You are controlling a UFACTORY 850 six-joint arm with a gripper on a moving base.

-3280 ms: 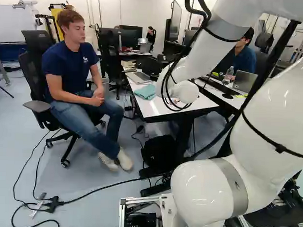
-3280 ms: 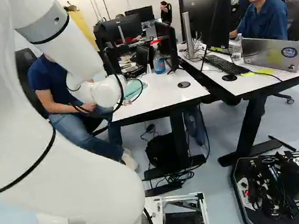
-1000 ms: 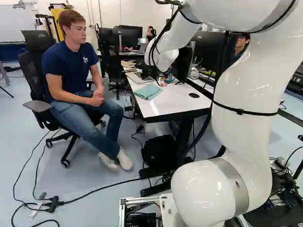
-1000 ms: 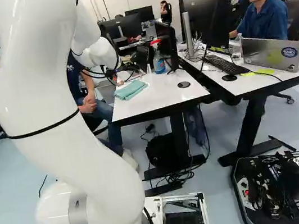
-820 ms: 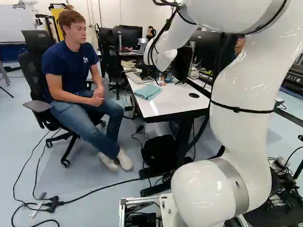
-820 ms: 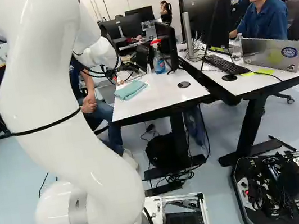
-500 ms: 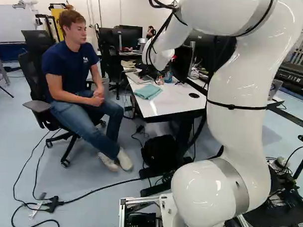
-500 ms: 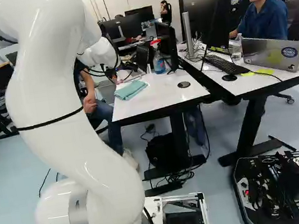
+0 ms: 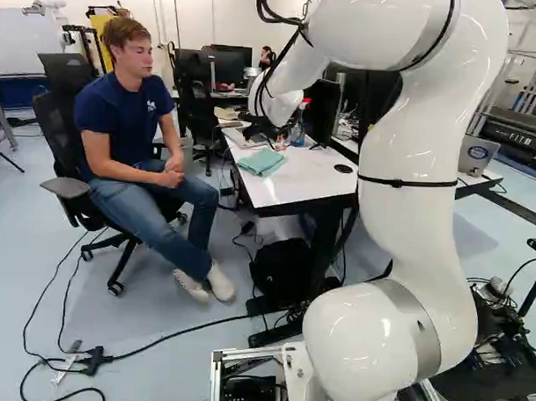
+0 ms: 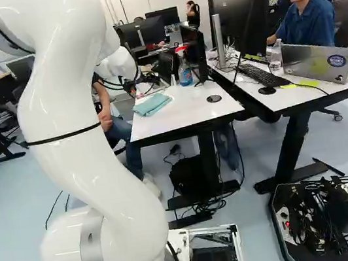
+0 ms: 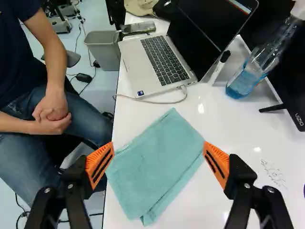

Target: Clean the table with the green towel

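Note:
Above the left edge of the white table [image 9: 313,182] hangs my gripper [image 9: 264,130], partly hidden by the wrist and cables. The green towel [image 9: 261,162] lies folded flat on the table near that edge, also seen in the right base view as a teal towel [image 10: 151,105]. In the wrist view my gripper [image 11: 158,156] stands open, its orange pads wide apart on two sides of the towel [image 11: 152,179], which lies below and ahead of them. Nothing is held. Small dark handwriting [image 11: 273,174] marks the tabletop beside the towel.
Ahead of the towel an open laptop [image 11: 164,62] stands with its cable [image 11: 157,101]. A spray bottle with blue liquid [image 11: 245,78] and a monitor [image 10: 195,54] stand farther along. A seated person's hands [image 11: 51,112] are close beside the table edge.
The arm has swung leftward in the left base view and rightward in the right base view, with the wrist shifting slightly. The towel and the base have not moved.

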